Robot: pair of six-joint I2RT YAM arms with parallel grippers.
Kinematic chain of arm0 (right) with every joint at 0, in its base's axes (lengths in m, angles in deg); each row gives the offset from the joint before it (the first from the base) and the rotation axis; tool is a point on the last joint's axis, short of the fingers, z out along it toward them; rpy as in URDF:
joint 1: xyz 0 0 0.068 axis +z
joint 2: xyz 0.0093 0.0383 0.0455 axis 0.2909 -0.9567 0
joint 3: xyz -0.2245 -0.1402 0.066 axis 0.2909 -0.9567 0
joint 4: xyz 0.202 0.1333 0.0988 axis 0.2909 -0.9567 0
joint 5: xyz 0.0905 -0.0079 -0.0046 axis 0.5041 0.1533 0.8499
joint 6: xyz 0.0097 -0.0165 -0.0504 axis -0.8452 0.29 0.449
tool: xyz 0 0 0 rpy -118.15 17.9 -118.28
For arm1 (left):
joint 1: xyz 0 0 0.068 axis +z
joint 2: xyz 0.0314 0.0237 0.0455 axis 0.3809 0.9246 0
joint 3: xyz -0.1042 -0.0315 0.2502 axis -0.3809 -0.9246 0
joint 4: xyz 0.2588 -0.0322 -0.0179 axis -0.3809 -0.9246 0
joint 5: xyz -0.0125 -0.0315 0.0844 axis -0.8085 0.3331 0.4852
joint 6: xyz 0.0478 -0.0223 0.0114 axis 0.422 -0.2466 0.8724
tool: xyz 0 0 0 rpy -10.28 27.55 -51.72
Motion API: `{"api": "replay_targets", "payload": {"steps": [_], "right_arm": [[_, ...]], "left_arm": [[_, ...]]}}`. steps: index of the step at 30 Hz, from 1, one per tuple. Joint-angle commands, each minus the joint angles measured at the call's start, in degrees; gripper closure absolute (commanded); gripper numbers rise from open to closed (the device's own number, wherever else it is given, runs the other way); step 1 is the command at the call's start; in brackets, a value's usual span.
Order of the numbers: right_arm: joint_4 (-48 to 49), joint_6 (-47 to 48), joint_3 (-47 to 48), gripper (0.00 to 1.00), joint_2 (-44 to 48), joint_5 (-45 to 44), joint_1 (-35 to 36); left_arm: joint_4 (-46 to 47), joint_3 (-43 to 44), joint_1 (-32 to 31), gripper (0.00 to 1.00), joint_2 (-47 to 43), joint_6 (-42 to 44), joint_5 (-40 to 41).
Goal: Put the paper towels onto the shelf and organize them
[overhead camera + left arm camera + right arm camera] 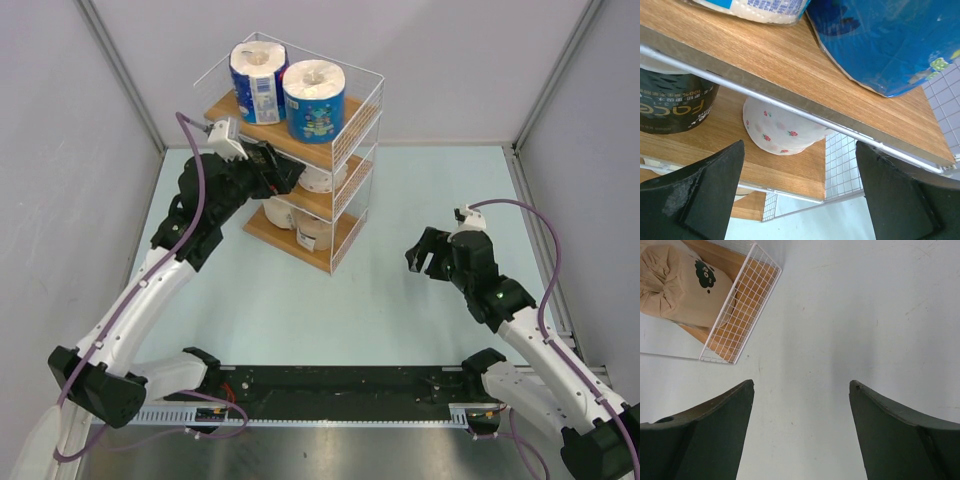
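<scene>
The shelf [222, 104] stands at the back of the table. Two blue-wrapped rolls [258, 80] [314, 100] stand upright on its top board. In the left wrist view the dark-wrapped roll [675, 105] and the white dotted roll [782, 130] sit on the middle board, under the top board [790, 60]. The tan-brown roll [680, 285] sits on the bottom board; a pale roll [283, 214] shows beside it. My left gripper [285, 172] [800, 185] is open and empty at the front of the middle tier. My right gripper [428, 258] [801, 390] is open and empty above the bare table, right of the shelf.
Grey walls enclose the pale green table [400, 200] on the left, back and right. The white wire mesh side [740, 315] of the shelf faces my right gripper. A black rail [340, 385] runs along the near edge between the arm bases.
</scene>
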Motion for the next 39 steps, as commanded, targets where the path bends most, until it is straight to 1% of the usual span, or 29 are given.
{"api": "replay_targets", "payload": {"steps": [1,5,9,11,13,14,17,18,20,21,23,24,28,31,32,33,39], "right_arm": [[2.4,-0.2,-0.3,0.19,0.5,0.7,-0.2],[2.7,0.0,-0.4,0.19,1.0,0.6,-0.4],[3.1,0.2,-0.3,0.19,1.3,0.8,-0.6],[3.7,0.4,-0.4,0.19,1.3,1.3,-0.8],[4.1,0.5,-0.3,0.19,1.3,2.0,-1.1],[4.2,0.4,-0.3,0.19,1.2,2.1,-1.2],[4.2,0.7,-0.3,0.19,1.3,2.8,-1.4],[4.2,0.7,-0.4,0.19,1.4,2.9,-1.6],[3.9,0.8,-0.3,0.19,1.6,2.9,-1.9],[3.7,0.8,-0.3,0.19,1.8,3.2,-2.0],[3.4,0.7,-0.3,0.19,1.9,3.4,-2.1],[3.3,0.8,-0.3,0.19,2.2,3.3,-2.1],[2.2,0.9,-0.3,0.19,2.8,3.0,-2.4],[1.7,0.8,-0.4,0.19,3.2,2.9,-2.5],[1.6,0.9,-0.3,0.19,3.4,2.8,-2.5],[1.4,0.9,-0.3,0.19,3.5,2.8,-2.6],[1.1,1.2,-0.3,0.19,3.9,2.9,-2.9]], "left_arm": [[9.1,0.8,0.3,0.03,-2.9,-2.5,0.2],[8.3,-1.1,0.5,0.03,-5.7,-1.7,1.7],[8.5,-6.0,2.0,0.02,-9.1,-2.3,3.5],[9.2,-8.0,4.1,0.03,-11.1,-4.3,3.5],[9.7,-11.1,6.9,0.07,-12.5,-6.7,3.5],[11.7,-13.0,7.8,0.08,-12.8,-7.5,3.5],[14.5,-15.5,11.3,0.18,-12.8,-10.4,2.0],[16.2,-16.0,12.0,0.24,-12.9,-11.0,1.6],[18.3,-17.2,13.6,0.31,-12.0,-13.0,0.3],[20.7,-17.5,14.2,0.36,-11.7,-13.7,-0.3],[22.7,-17.9,15.1,0.42,-10.3,-15.3,-1.4],[24.7,-18.0,15.3,0.43,-9.8,-15.7,-1.8],[28.5,-17.8,15.8,0.42,-7.0,-16.8,-2.2],[29.6,-17.2,15.8,0.38,-5.4,-16.3,-1.4],[29.6,-16.8,15.8,0.33,-5.1,-16.0,-0.5],[29.3,-16.8,15.8,0.31,-4.8,-15.8,0.1],[29.6,-16.1,15.8,0.29,-3.0,-13.0,3.5]]}}
